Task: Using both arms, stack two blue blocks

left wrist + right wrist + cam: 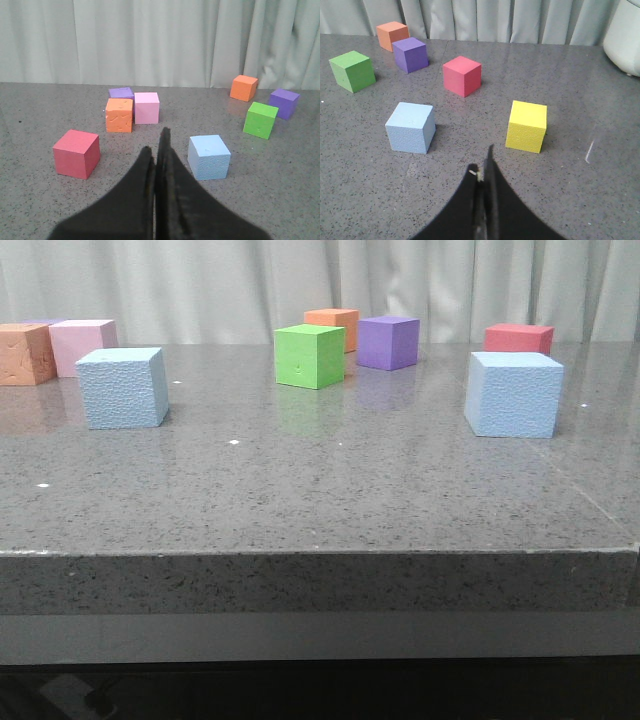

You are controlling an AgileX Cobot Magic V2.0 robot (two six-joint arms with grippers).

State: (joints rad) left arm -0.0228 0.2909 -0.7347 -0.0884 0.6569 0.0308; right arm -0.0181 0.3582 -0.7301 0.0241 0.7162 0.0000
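On the speckled grey bench (320, 500), nothing had yet been stacked: the two blue blocks sat well apart, each flat on the stone with nothing on top of it. The left blue block (122, 388) stood toward the robot's left, near a pink cube (83, 344) and an orange cube (25, 353) behind it. The right blue block (513, 394) stood toward the right, just in front of a red cube (519, 338). Between them, farther back, were a green cube (309, 356) and a purple cube (388, 342), neither part of the job.

Neither arm appeared in the front view. In the left wrist view the left pincer (159, 150) hung above the bench with its fingers pressed together and holding nothing, a blue block (209, 157) lying ahead and slightly to one side. In the right wrist view the right pincer (483, 167) was likewise pressed together and empty, the other blue block (411, 127) ahead of it and a yellow cube (526, 126) nearby.

By the look of it, the whole task remained: reaching, grasping, lifting and placing one block on the other.
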